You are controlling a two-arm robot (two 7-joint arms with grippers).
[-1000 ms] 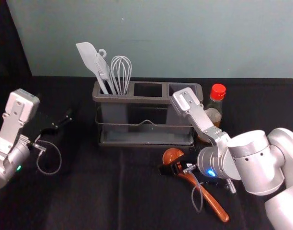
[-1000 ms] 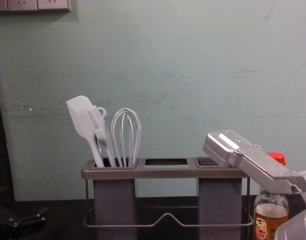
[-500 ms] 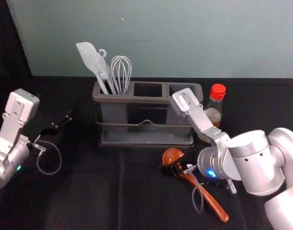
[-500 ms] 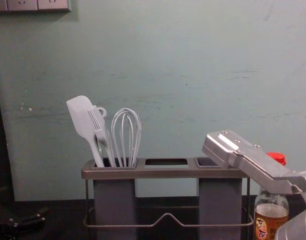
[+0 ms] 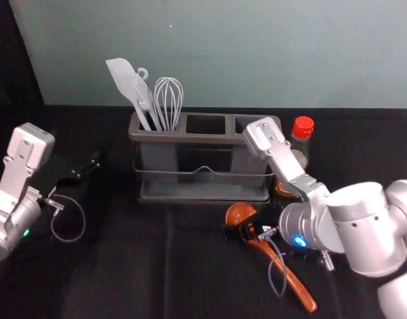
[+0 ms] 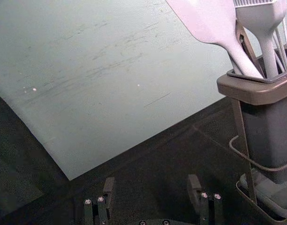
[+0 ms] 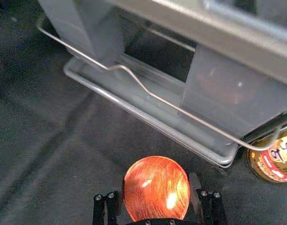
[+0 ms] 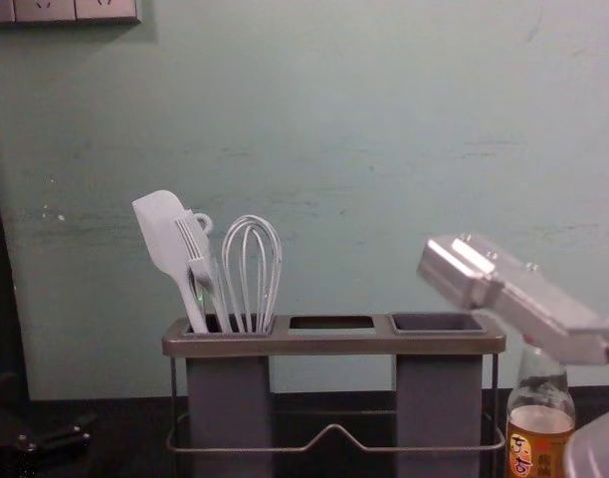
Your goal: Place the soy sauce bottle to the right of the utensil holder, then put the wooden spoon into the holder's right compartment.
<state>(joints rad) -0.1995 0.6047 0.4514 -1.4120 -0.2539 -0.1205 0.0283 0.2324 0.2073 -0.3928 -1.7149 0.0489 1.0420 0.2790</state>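
Wooden spoon (image 5: pixel 293 282) — pinched by your right gripper (image 7: pixel 156 186), before utensil holder (image 5: pixel 210 139) | soy sauce bottle (image 5: pixel 303 127): holder's right | left gripper (image 6: pixel 151 185): spread, idle at left | step: likely spoon pickup | next: lift, upend — handle into right compartment (image 8: pixel 437 324)

Lab-like spot: black cloth (image 5: pixel 124 272) before a grey-green wall (image 8: pixel 384 149)

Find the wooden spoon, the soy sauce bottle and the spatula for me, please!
Wooden spoon (image 7: pixel 156 187): right wrist view, on its shiny round bowl.
Soy sauce bottle (image 5: pixel 302 127): head view, on its red cap.
Spatula (image 8: pixel 163 234): chest view, on its wide flat blade.
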